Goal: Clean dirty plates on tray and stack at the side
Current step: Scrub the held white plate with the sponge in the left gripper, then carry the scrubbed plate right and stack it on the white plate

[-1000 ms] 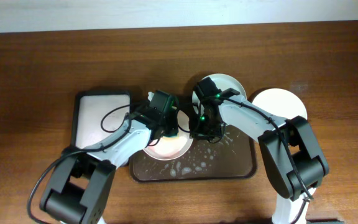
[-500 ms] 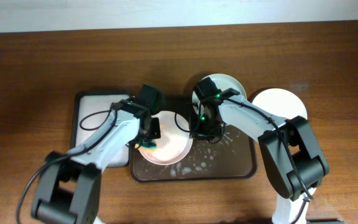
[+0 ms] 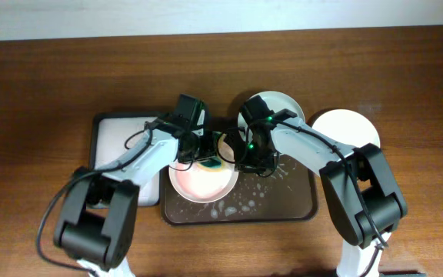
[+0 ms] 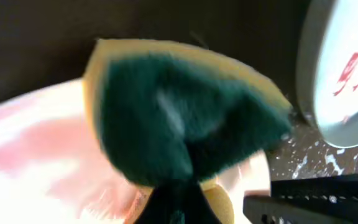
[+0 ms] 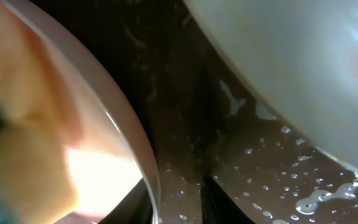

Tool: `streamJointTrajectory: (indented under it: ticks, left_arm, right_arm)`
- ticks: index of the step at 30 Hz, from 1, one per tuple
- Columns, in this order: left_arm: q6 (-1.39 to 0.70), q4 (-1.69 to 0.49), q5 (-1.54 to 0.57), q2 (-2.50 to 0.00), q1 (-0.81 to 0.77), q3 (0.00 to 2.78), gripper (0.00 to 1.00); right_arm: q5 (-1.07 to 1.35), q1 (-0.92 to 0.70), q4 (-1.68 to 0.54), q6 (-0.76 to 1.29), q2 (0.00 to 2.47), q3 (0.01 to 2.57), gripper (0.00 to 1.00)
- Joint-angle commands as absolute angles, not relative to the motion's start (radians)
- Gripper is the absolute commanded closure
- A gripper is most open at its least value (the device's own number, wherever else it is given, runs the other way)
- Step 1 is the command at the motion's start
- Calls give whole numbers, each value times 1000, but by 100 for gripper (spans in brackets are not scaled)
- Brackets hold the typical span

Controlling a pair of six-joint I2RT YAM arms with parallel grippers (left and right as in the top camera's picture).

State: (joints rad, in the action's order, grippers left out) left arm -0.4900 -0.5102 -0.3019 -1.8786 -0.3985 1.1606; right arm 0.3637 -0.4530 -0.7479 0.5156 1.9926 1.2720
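On the dark brown tray (image 3: 283,206), my left gripper (image 3: 200,154) is shut on a green-and-yellow sponge (image 3: 209,162) and presses it on the back of a plate (image 3: 198,183) smeared pink. The left wrist view shows the sponge (image 4: 185,124) on this plate (image 4: 36,162). My right gripper (image 3: 246,160) stands part open around the plate's right rim (image 5: 126,130), one finger inside and one outside. A second plate (image 3: 277,106) with red streaks (image 4: 350,65) lies at the tray's back, partly under my right arm. A third, white plate (image 3: 348,129) sits off the tray to the right.
A smaller white-lined tray (image 3: 121,142) lies on the table left of the brown tray. White soapy flecks (image 3: 241,206) cover the brown tray's front half. The two arms meet close together over the tray's back left part.
My left gripper swept the sponge left and forward across the plate, then back to the right and rear. The right gripper has not moved. The plate shifted only slightly.
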Motion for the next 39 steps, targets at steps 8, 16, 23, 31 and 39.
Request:
streamJointTrajectory:
  ticks: [8, 16, 23, 31, 39]
  left_arm:
    - [-477, -630, -2, -1989, -383, 1159, 100]
    - [-476, -702, 50, -1702, -382, 1168, 100]
    - [-476, -871, 147, -1563, -244, 1166, 100]
    - [-259, -853, 41, -1637, -97, 1160, 100]
    - [-260, -823, 47, -1828, -92, 1160, 100]
  right_arm:
    - [272, -443, -760, 514, 2022, 1233, 73]
    - [201, -443, -802, 513, 2022, 1233, 73]
    - [202, -444, -781, 502, 2022, 1234, 96]
    - [79, -447, -804, 371, 1822, 1262, 96]
    - [-474, -625, -849, 284, 1632, 1262, 96]
